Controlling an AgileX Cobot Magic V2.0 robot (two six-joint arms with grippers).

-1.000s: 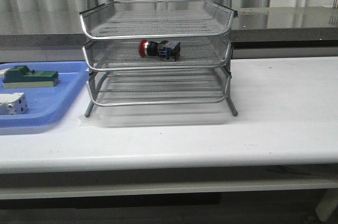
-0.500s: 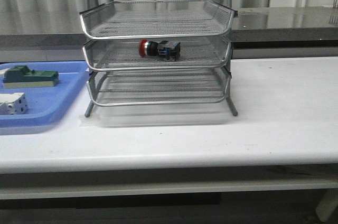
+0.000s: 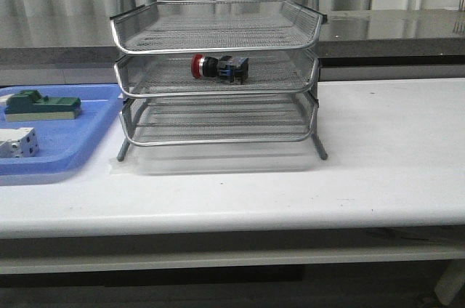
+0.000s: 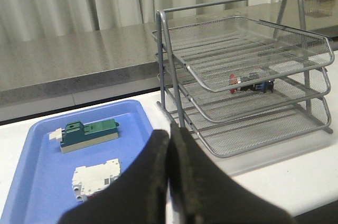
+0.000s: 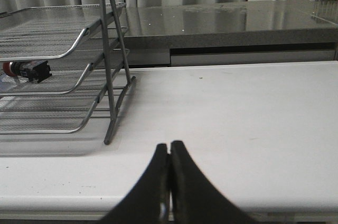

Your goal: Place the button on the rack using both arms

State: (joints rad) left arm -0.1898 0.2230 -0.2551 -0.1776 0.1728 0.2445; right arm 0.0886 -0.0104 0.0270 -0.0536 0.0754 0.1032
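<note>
The button (image 3: pixel 219 67), red cap to the left and blue block to the right, lies on its side on the middle tier of the silver wire rack (image 3: pixel 216 26). It also shows on that tier in the left wrist view, button (image 4: pixel 250 83), and the right wrist view, button (image 5: pixel 25 70). Neither arm appears in the front view. My left gripper (image 4: pixel 169 131) is shut and empty, held back over the table's near side between tray and rack (image 4: pixel 248 49). My right gripper (image 5: pixel 169 147) is shut and empty, low above the white table to the right of the rack (image 5: pixel 63 28).
A flat blue tray (image 3: pixel 80 141) sits left of the rack, holding a green block part (image 3: pixel 41 105) and a white boxy part (image 3: pixel 18 142). The white table (image 3: pixel 392 148) stretches right of the rack. A grey counter (image 3: pixel 407 28) runs along the back.
</note>
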